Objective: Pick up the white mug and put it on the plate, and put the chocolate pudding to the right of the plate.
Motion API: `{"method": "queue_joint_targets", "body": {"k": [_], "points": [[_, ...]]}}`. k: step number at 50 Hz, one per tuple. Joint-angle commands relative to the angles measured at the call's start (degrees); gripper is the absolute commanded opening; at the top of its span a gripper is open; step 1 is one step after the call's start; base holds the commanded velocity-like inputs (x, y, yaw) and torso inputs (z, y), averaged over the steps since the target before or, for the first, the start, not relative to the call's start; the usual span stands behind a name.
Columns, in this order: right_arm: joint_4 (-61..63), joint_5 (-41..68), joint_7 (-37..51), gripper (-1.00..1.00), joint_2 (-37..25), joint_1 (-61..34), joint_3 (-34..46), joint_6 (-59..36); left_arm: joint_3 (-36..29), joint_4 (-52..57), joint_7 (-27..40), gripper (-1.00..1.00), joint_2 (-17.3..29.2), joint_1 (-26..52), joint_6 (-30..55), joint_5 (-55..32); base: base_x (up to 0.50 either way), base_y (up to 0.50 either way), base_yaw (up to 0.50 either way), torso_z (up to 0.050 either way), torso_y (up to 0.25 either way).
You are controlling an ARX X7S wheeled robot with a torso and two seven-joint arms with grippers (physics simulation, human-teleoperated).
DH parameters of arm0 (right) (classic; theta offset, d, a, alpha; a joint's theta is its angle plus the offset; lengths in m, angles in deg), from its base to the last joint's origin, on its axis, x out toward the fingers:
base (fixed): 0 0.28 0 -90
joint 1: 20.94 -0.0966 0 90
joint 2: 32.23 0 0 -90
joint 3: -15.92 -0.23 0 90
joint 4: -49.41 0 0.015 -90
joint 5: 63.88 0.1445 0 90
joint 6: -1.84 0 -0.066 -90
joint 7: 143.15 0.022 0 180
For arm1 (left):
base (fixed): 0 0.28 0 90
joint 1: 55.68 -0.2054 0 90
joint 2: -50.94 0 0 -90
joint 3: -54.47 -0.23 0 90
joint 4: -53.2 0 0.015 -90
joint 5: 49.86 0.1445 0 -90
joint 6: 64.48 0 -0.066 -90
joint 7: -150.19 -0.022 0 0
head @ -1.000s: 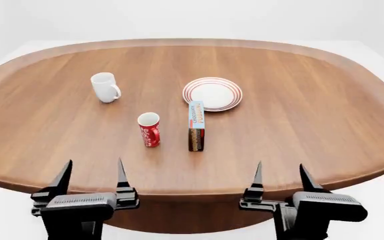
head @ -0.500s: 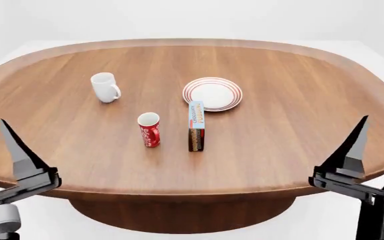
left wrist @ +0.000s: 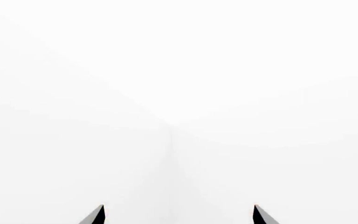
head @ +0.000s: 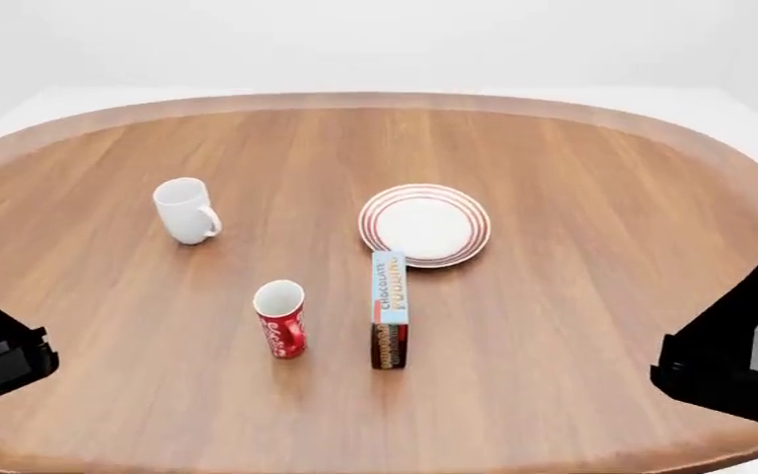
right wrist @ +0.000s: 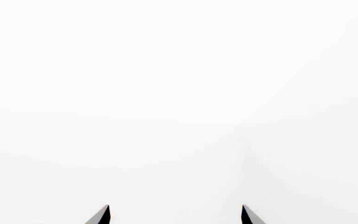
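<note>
altogether two mugs: one white mug (head: 186, 209), one red mug (head: 280, 318), one plate (head: 425, 225)

Red mug (head: 280, 318) just beside chocolate pudding (head: 389, 308).

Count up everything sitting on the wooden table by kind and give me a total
Mugs: 2, the plain glossy white ceramic mug and the red mug with white lettering.
Plates: 1, the round white plate with red-orange rings.
Boxes: 1, the tall narrow brown chocolate pudding box with a light blue face.
Total: 4 things on the oval wooden table.
</note>
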Motion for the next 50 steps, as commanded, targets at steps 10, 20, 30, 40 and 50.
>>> {"method": "queue_joint_targets", "body": {"k": [10,20,30,40,50], "points": [[0.1,-0.7,-0.5,1.00,-1.2,0.3,2.4,-0.1,-0.4,-0.1,0.8,1.00,0.7,-0.4,-0.2,-0.1,0.50,0.00,0.00,0.000,0.000],[0.7,-0.6,-0.1,1.00,-1.6,0.4,2.4,-0.7,-0.7,-0.2,1.0,1.00,1.0,-0.5,-0.2,-0.2,0.50,0.00,0.00,0.000,0.000],[0.5,-0.4,0.3,1.00,-1.9,0.4,2.5,-0.3,-0.8,-0.2,1.3,1.00,1.3,-0.7,-0.3,-0.2,0.50,0.00,0.00,0.000,0.002],[0.4,-0.4,0.5,1.00,-2.2,0.6,2.8,-0.1,-1.4,-0.4,1.5,1.00,1.5,-0.6,-0.3,0.1,0.50,0.00,0.00,0.000,0.001],[0.5,-0.7,0.7,1.00,-2.5,0.8,3.1,-0.2,-1.5,-0.7,1.9,1.00,1.8,-0.8,-0.6,-0.1,0.50,0.00,0.00,0.000,0.000]]}}
